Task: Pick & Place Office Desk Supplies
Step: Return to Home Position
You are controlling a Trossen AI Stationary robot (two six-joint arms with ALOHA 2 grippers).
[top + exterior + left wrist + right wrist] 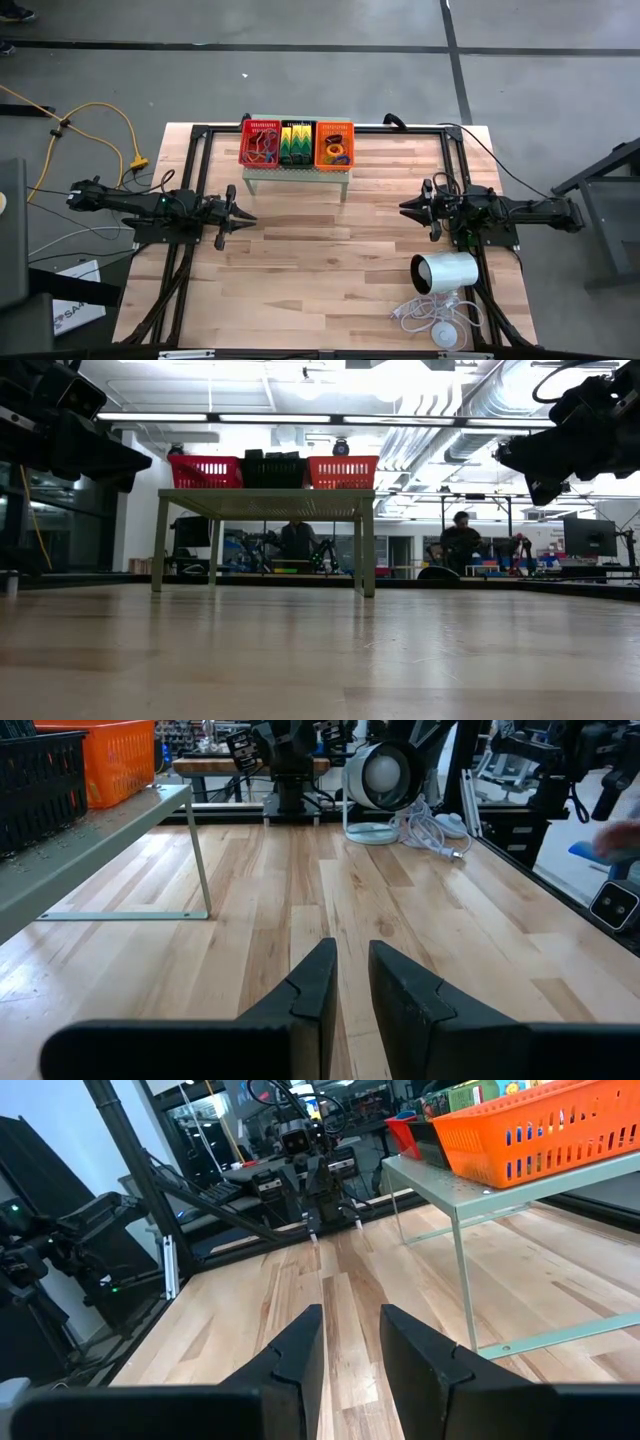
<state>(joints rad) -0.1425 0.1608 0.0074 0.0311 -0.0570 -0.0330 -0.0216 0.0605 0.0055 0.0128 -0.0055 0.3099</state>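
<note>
Three small mesh trays stand side by side on a pale green perforated stand (297, 174) at the table's far middle. The red tray (259, 143) holds thin rubber-band loops. The black tray (297, 144) holds yellow-and-green boxes. The orange tray (334, 144) holds small rings. My left gripper (247, 214) hovers level over the table's left side, near of the stand, its fingers (318, 982) a little apart with nothing between them. My right gripper (404, 208) hovers level at the right, facing it, also slightly open and empty (350, 1320).
A white cylinder (446, 272) lies on its side at the near right, with a white cable and round base (436, 322) beside it. Bare wooden tabletop (325, 260) spreads between the two grippers. People sit in the room beyond the table (460, 540).
</note>
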